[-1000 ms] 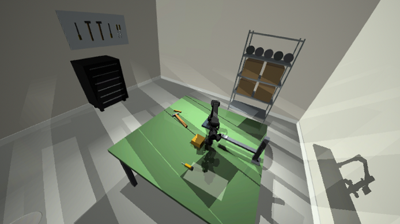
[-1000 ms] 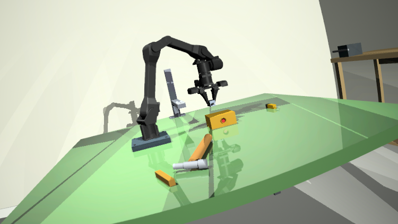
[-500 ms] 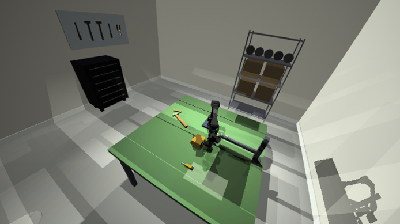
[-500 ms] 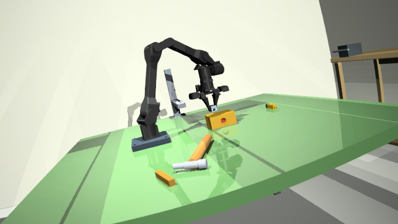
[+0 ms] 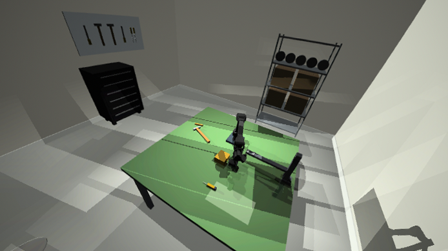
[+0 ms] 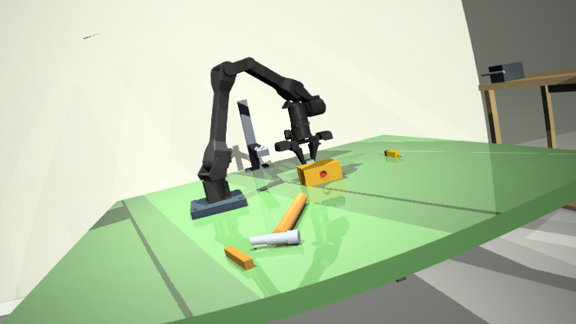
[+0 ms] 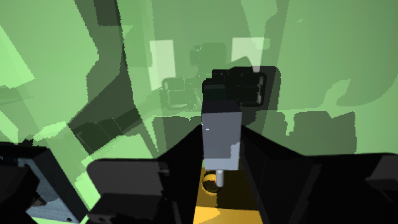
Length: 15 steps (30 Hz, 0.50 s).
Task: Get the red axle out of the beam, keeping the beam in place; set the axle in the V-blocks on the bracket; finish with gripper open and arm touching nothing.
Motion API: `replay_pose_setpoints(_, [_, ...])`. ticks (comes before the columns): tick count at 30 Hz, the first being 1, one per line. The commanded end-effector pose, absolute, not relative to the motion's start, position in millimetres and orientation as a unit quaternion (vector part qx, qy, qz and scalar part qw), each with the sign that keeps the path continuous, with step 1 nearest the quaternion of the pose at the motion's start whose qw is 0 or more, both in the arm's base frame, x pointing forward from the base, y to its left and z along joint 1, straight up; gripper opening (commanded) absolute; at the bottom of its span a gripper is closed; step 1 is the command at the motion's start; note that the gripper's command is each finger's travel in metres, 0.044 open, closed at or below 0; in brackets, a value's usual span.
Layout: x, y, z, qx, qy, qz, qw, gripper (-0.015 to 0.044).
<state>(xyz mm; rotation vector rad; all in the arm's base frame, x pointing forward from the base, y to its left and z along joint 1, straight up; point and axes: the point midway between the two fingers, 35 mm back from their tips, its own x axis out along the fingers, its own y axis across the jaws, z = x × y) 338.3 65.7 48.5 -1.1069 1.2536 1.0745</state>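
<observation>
The orange beam (image 5: 221, 157) (image 6: 335, 172) (image 7: 227, 216) stands on the table. The red axle (image 6: 322, 174) shows as a red disc in the round hole of its side face in the exterior view. My gripper (image 6: 309, 161) (image 7: 218, 128) is shut on a grey block with a thin pale pin (image 7: 220, 179), close behind the beam. In the wrist view the pin points toward the beam, beside a round hole (image 7: 210, 182) in it; whether it touches cannot be told. The dark bracket (image 5: 267, 161) (image 6: 246, 123) stands apart from the gripper; its V-blocks are too small to make out.
A hammer (image 5: 203, 135) (image 6: 292, 213) and a small orange bar (image 5: 199, 124) (image 6: 239, 257) lie beyond the beam from the gripper. A yellow screwdriver (image 5: 211, 185) (image 6: 392, 153) lies farther along the table. The bracket's upright is a tall obstacle.
</observation>
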Motion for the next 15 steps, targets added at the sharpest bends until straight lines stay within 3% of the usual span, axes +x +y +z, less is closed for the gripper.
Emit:
replay_pose_setpoints(1, [338.2, 65.4, 42.3, -0.466, 0.530, 0.451, 0.547, 0.0000])
replay_pose_setpoints(15, [335.9, 54.8, 36.8, -0.466, 0.530, 0.451, 0.547, 0.0000])
